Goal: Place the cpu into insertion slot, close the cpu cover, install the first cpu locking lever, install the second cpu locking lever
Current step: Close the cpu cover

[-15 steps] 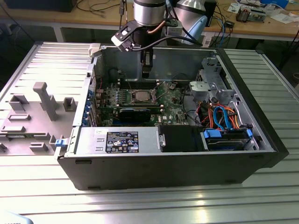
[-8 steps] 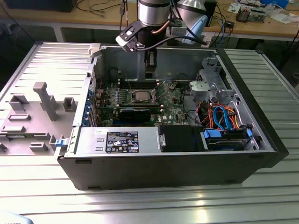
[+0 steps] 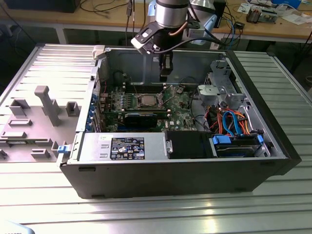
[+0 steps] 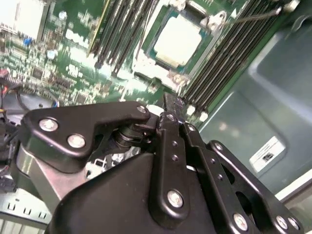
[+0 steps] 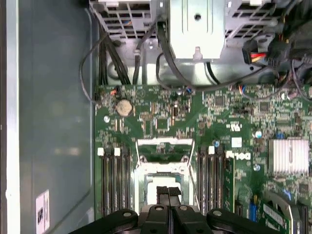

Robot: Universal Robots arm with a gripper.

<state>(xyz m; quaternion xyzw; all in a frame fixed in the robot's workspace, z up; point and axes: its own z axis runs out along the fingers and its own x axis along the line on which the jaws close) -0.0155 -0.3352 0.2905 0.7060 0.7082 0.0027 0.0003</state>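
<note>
- An open computer case (image 3: pixel 170 170) was seen lying on a ribbed metal surface (image 3: pixel 146 214). A grey panel (image 3: pixel 39 107) was laid at the case's 9 o'clock in the exterior view.
- The cpu (image 3: pixel 146 101) was seated in the insertion slot (image 5: pixel 142 185) on the green board. Its silvery top was shown plainly in the second wrist view.
- The gripper (image 3: pixel 164 77) was held above the board, at about 1 o'clock of the cpu in the exterior view, and was kept apart from it.
- The fingers (image 4: pixel 168 146) were pressed together, and nothing was clamped between them.
- The cpu cover (image 5: pixel 165 142), a thin silver frame with a window, was seen at one edge of the slot. It was raised.
- A thin metal lever (image 4: pixel 253 16) was seen running out from a corner of the slot, across the memory slots (image 4: pixel 224 58).
- A drive cage (image 3: pixel 222 85) was mounted at about 2 o'clock of the cpu in the exterior view, and blue and orange cables (image 3: pixel 229 122) were bundled at about 4 o'clock.
</note>
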